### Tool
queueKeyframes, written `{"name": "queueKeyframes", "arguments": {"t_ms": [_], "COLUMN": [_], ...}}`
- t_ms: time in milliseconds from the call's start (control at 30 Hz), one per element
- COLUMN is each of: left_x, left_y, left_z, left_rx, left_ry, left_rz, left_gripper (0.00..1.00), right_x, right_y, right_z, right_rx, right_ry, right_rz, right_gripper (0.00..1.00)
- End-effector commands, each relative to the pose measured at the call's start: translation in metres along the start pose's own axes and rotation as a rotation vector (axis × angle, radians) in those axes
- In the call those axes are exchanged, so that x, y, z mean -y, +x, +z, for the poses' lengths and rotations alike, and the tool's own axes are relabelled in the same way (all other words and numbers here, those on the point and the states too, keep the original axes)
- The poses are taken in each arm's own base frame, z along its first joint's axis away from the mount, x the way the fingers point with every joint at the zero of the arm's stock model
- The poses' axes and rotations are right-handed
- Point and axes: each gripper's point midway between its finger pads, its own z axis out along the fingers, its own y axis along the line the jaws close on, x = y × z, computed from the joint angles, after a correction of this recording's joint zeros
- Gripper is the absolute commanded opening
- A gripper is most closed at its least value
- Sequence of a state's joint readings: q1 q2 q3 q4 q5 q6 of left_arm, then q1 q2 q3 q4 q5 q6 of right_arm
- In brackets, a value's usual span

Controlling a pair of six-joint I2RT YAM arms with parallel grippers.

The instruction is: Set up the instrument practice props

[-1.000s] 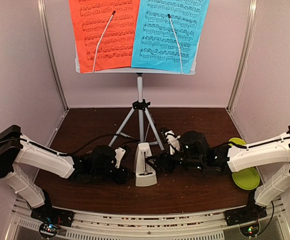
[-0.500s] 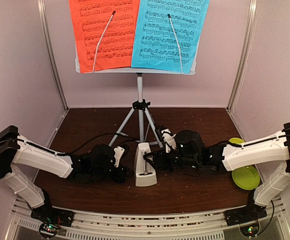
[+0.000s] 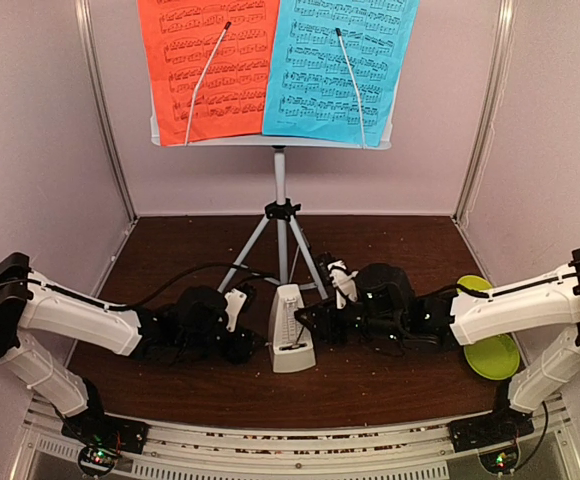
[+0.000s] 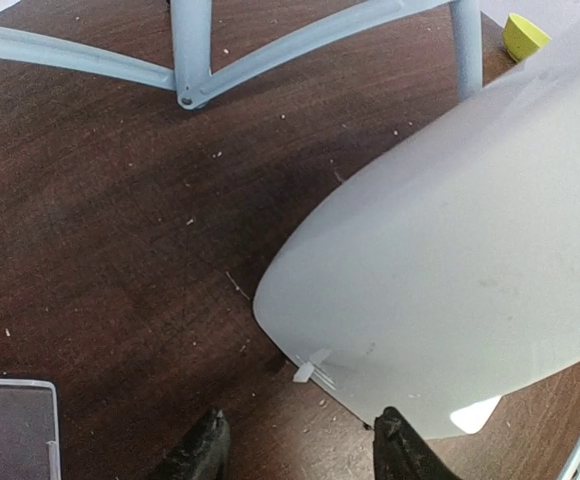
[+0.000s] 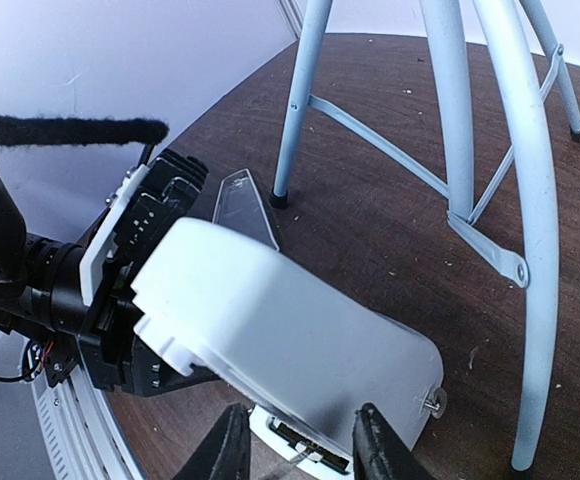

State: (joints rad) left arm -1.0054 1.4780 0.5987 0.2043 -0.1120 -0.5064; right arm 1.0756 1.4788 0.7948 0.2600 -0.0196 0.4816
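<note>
Carefully: right tool (image 5: 300, 440) is at the thin pendulum rod of the grey pyramid metronome (image 5: 290, 330), grip unclear; left tool (image 4: 300, 440) waits beside it, jaws apart, empty; squeeze squarely, keeping it upright

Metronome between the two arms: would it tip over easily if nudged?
Probably not: the metronome tapers upward and is widest at its base. In the right wrist view its smooth, sloping pale casing looks like plastic, so it is likely light and a bit slippery to pinch. It appears rigid, not floppy.
</note>
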Motion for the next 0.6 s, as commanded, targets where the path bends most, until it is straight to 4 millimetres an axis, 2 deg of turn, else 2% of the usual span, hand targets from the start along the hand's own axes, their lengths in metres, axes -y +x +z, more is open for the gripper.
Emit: {"name": "queueKeyframes", "arguments": {"t_ms": [0,100,267,400,567], "left_x": [0.002,0.001,0.000,-0.001,-0.003], "left_y": [-0.013,-0.015,-0.017,-0.019,-0.021], "left_z": [-0.007,-0.008,-0.011,-0.013,-0.016], "left_rx": [0.037,0.041,0.047,0.050,0.057], "left_ry": [-0.006,-0.013,-0.023,-0.029,-0.043], "left_rz": [0.018,0.020,0.021,0.020,0.020], "left_gripper": [0.51,0.51,0.54,0.56,0.58], "right_x": [0.001,0.000,-0.002,0.001,0.016], "right_y": [-0.005,-0.006,-0.007,-0.010,-0.009], "right_z": [-0.009,-0.011,-0.014,-0.015,-0.021], "right_rx": [0.034,0.033,0.036,0.044,0.049], "right_ry": [-0.006,-0.013,-0.023,0.002,0.077], "right_rz": [0.015,0.017,0.022,0.021,0.021], "right_gripper": [0.35,0.38,0.53,0.53,0.53]}}
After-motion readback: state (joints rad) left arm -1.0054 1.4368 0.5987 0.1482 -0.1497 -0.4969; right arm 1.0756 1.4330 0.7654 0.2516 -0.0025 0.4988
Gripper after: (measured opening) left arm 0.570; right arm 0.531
